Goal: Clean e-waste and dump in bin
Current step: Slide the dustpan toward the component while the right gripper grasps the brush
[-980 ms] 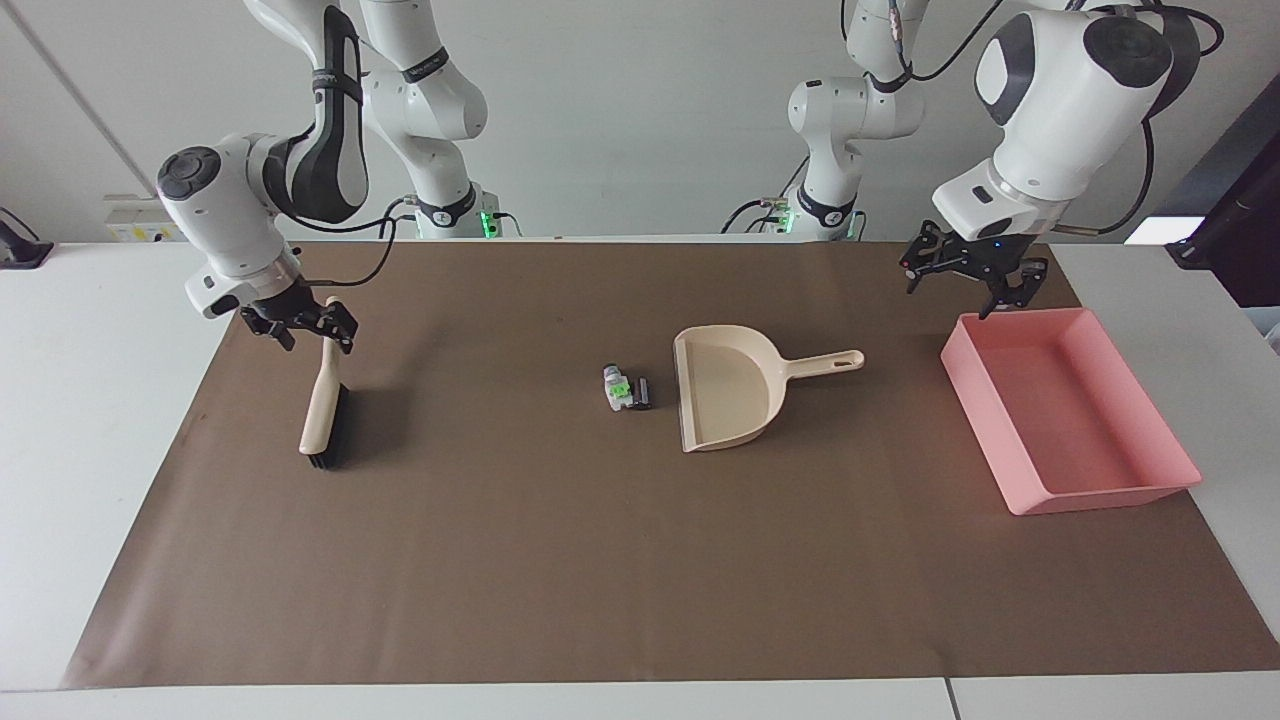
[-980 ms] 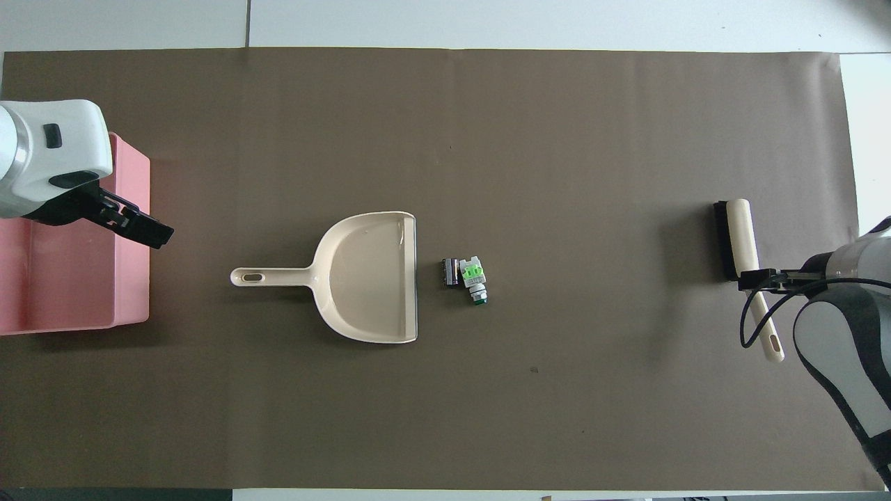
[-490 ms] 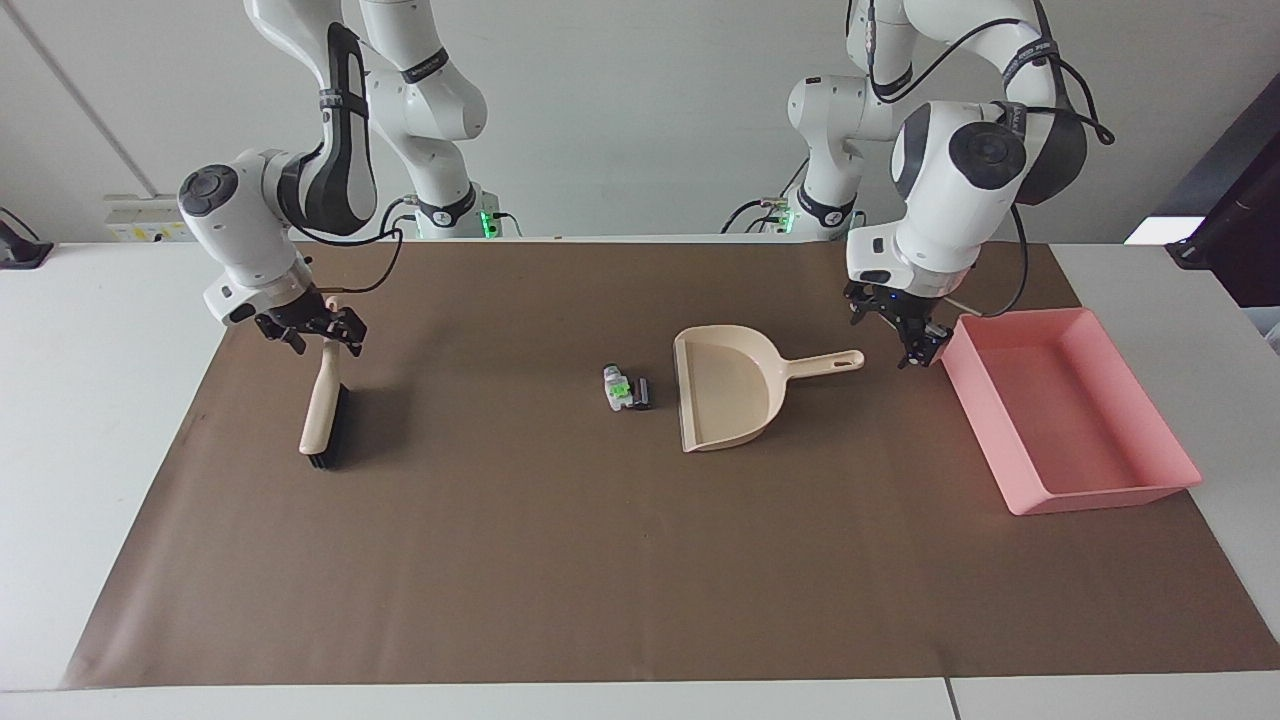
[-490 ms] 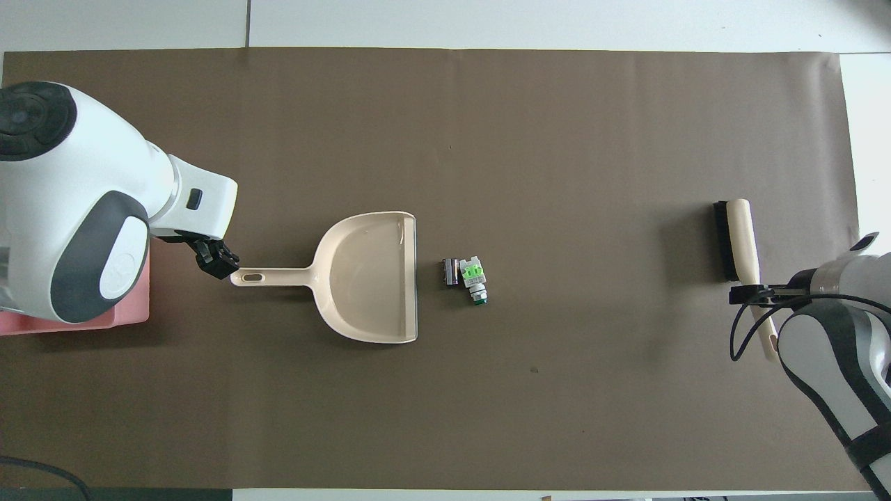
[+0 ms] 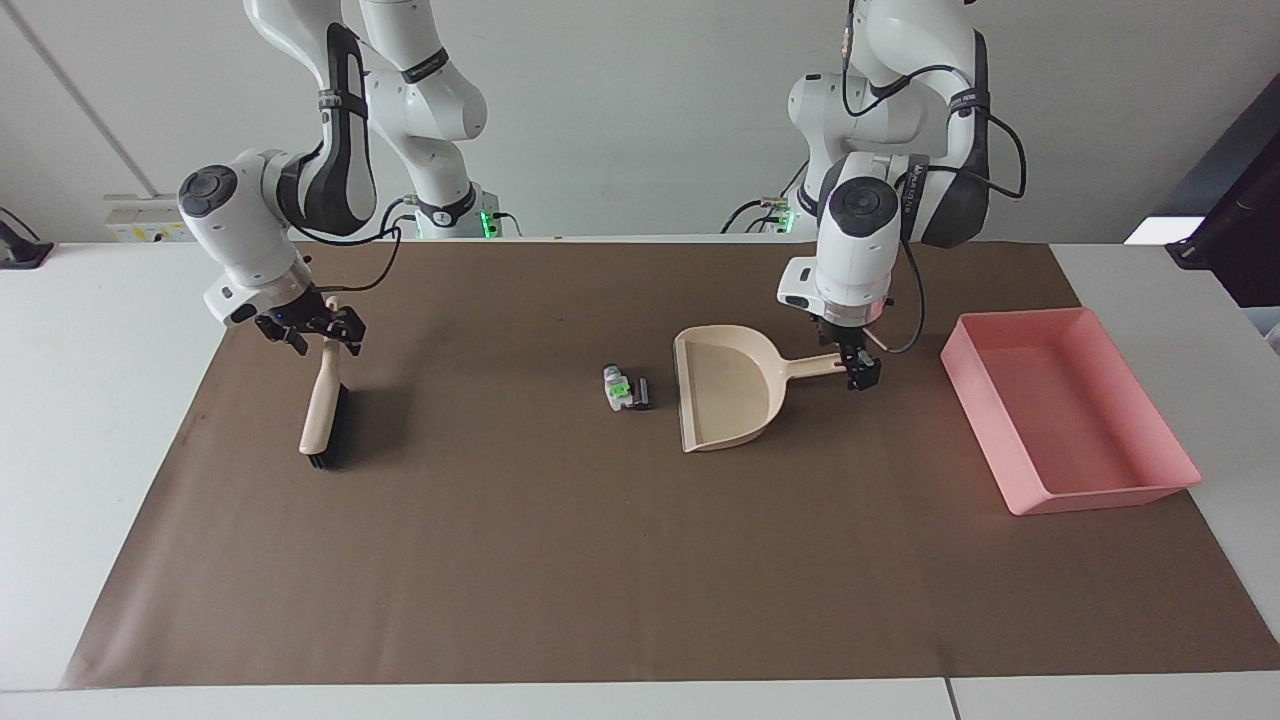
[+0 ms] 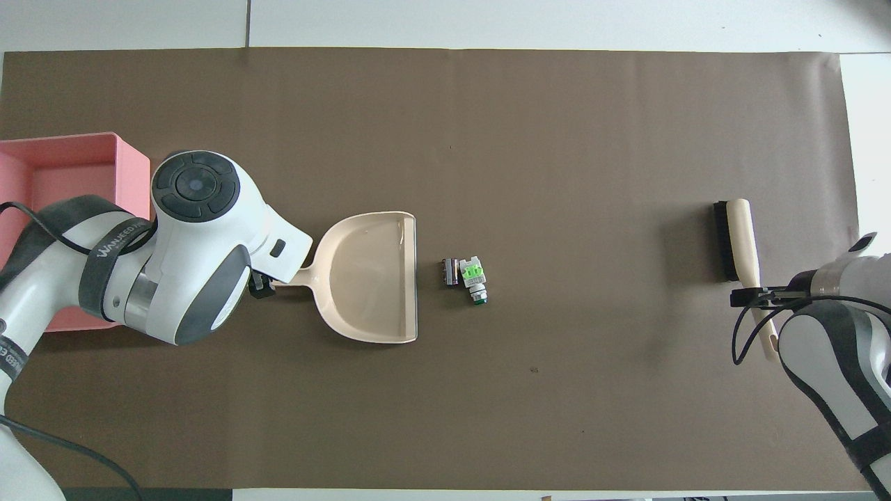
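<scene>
Facing view:
Left gripper (image 5: 858, 372): at dustpan (image 5: 727, 398) handle, grip unreadable.
Right gripper (image 5: 310, 330): at brush (image 5: 324, 413) handle, grip unreadable.
E-waste (image 5: 626, 389): 9 o'clock of dustpan mouth.
Bin (image 5: 1150, 490): 3 o'clock, empty.

Overhead view:
Dustpan (image 6: 369, 277) axis: 9-to-3; e-waste (image 6: 467, 277) at 3 o'clock.

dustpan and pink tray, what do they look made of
Beige scoop-shaped dustpan: looks like moulded plastic, smooth with a slight sheen, one piece with its handle. Shallow rectangular pink tray: probably plastic too, uniform colour, thin sloped walls, matte to semi-gloss.
</scene>
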`<act>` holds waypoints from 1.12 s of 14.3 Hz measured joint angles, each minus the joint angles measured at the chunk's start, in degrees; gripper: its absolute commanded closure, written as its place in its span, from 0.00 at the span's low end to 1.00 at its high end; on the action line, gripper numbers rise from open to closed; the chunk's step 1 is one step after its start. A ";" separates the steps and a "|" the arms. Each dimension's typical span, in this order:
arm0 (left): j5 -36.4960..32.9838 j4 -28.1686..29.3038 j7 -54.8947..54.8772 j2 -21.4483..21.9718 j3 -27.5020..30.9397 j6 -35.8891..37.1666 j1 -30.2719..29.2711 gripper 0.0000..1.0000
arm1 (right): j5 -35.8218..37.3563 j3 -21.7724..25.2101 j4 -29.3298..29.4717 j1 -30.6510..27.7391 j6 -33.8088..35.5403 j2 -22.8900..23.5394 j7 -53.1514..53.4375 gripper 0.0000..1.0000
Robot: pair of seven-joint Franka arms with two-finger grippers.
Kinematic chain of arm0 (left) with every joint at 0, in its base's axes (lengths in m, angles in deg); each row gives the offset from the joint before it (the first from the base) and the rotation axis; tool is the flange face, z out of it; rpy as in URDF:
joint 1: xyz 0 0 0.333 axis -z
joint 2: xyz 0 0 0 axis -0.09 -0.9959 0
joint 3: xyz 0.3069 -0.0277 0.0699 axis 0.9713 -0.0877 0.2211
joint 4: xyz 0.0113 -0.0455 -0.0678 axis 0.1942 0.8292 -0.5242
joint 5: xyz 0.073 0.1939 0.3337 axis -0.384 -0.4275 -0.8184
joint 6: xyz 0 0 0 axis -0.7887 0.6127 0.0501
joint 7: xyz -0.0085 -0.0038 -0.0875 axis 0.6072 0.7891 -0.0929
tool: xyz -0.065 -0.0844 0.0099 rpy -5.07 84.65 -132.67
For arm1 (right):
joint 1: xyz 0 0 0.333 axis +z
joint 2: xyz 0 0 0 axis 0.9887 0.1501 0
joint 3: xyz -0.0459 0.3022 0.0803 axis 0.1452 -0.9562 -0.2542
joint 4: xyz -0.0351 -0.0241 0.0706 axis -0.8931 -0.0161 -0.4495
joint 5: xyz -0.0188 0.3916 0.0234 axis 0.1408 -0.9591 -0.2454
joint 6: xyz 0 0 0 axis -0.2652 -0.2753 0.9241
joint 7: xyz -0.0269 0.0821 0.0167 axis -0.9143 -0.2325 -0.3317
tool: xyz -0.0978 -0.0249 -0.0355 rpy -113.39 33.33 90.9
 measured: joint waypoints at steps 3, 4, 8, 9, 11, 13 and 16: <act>-2.00 2.81 -0.03 -0.65 0.00 -2.20 2.18 0.14 | -0.01 0.00 -0.03 -0.01 0.43 0.00 -0.01 0.30; -2.18 3.44 0.01 -1.17 -0.01 -2.71 2.91 0.14 | -0.01 0.00 -0.03 -0.01 0.76 0.00 -0.02 0.30; -2.42 3.81 0.44 -2.73 0.00 -3.10 4.36 0.23 | -0.01 0.00 -0.04 -0.01 1.04 -0.01 -0.02 0.58; -2.42 3.81 0.46 -2.76 0.00 -3.10 4.40 0.30 | -0.01 0.00 -0.03 -0.02 1.07 -0.01 -0.02 0.87; -2.44 3.81 0.91 -2.76 0.00 -3.09 4.51 0.43 | -0.02 0.00 -0.04 -0.03 1.41 -0.01 -0.02 1.00; -2.52 3.81 1.19 -2.76 0.01 -3.08 4.89 0.59 | -0.05 0.00 -0.03 -0.08 1.71 -0.04 -0.01 1.00; -4.84 3.87 1.37 -2.76 0.02 -3.06 5.69 0.68 | -0.07 -0.10 0.40 -0.08 3.01 -0.10 -0.01 1.00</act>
